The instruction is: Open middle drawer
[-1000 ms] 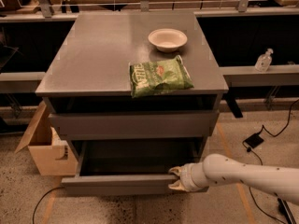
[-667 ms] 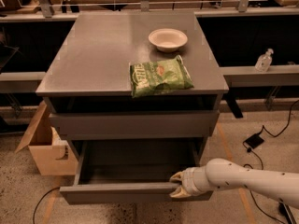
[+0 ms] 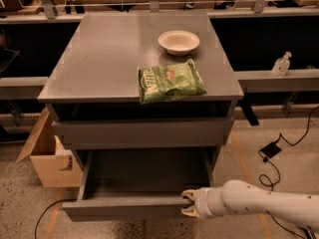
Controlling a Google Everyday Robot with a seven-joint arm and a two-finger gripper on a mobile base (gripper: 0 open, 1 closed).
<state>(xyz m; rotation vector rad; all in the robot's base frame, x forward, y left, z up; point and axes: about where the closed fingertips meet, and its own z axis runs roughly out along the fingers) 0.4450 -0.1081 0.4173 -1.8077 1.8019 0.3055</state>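
Centrally: grey cabinet (image 3: 99, 59), its top bearing a white bowl (image 3: 179, 42) and, nearer the front edge, a green chip bag (image 3: 169, 81). Middle drawer (image 3: 124, 209), lower centre, pulled well out, shallow grey interior exposed. Gripper (image 3: 188, 204), just right of lower centre, at the right end of the drawer front, fingers clamped on it; white arm (image 3: 264, 203) extends to the lower right. Cardboard box (image 3: 47, 158) on floor, left; clear bottle (image 3: 281, 63) on ledge, right.

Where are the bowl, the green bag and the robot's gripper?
bowl (image 3: 179, 42): camera view, its hollow middle.
green bag (image 3: 169, 81): camera view, middle of its face.
gripper (image 3: 187, 204): camera view, its tip, at front of the middle drawer (image 3: 124, 209).
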